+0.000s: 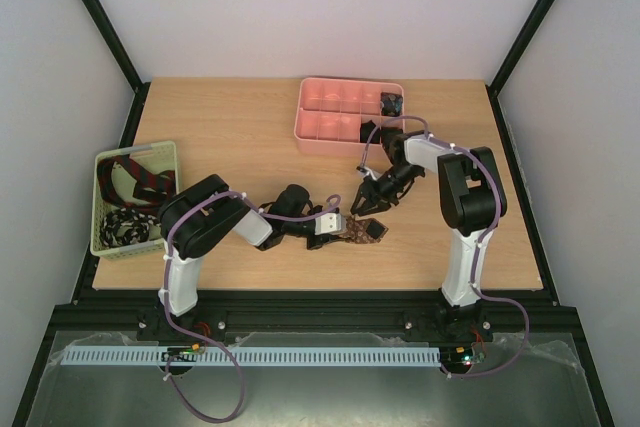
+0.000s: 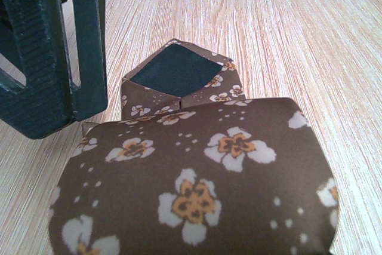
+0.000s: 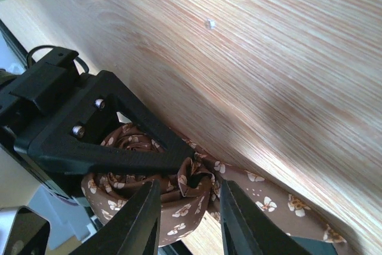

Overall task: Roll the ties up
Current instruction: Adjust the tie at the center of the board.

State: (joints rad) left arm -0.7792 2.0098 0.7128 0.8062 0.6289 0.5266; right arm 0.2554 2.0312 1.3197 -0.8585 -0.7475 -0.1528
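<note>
Item: brown tie (image 3: 128, 177), part-coiled, lower centre of the top view, tail flat on the table (image 1: 250, 137). Left gripper (image 1: 345, 230): clamped on the coil. Right gripper (image 3: 191, 189): fingers parted astride the core. Hold your left clamp firm; pinch the core squarely, wind evenly, edges aligned.

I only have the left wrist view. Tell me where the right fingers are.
Observer: The right fingers stand apart, one on either side of the rolled end of the brown floral tie.
Operator: Report what touches that roll from the left arm.
Observer: One of the left fingers lies against the roll, with its tip at the centre.
Operator: Say what else is on the table.
Observer: A pink tray at the far side holds a small dark roll in a far right compartment.
</note>
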